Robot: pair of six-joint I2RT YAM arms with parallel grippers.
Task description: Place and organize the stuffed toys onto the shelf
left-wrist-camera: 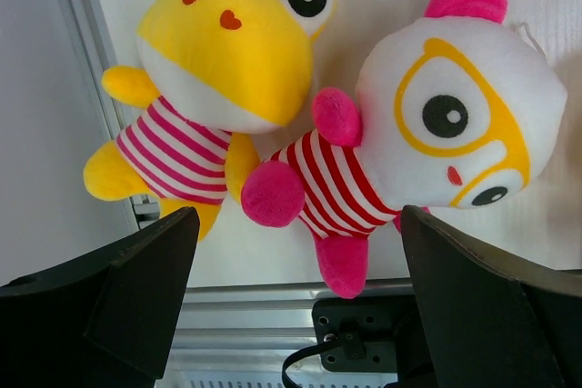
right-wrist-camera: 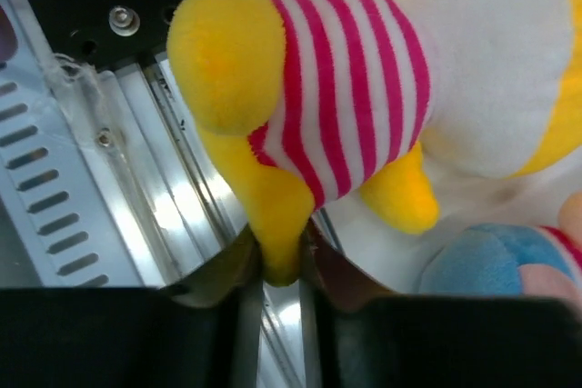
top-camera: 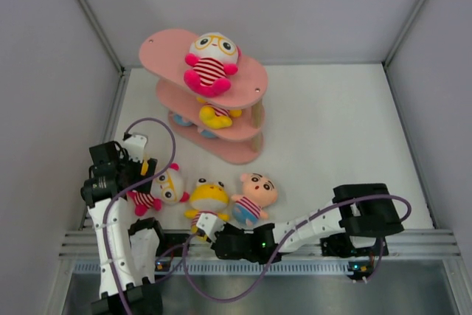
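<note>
The pink shelf (top-camera: 161,42) stands at the back left. A pink-limbed stuffed toy with yellow glasses (top-camera: 212,60) sits on its top board and a yellow one (top-camera: 216,115) on the middle board. Three toys lie near the front edge: a pink-limbed one (top-camera: 164,188) (left-wrist-camera: 455,106), a yellow one (top-camera: 209,197) (left-wrist-camera: 227,52) (right-wrist-camera: 346,88) and a peach-faced one (top-camera: 256,195) (right-wrist-camera: 491,261). My left gripper (top-camera: 141,167) (left-wrist-camera: 298,220) hangs wide open just over the pink-limbed toy's legs. My right gripper (top-camera: 205,225) (right-wrist-camera: 282,261) is shut on the yellow toy's leg.
A metal rail (top-camera: 295,245) runs along the table's near edge, right under the right gripper. White walls (top-camera: 44,71) close in the table on the left, right and back. Purple cables (top-camera: 158,127) loop around both arms. Something blue (top-camera: 181,119) lies on the shelf's bottom board.
</note>
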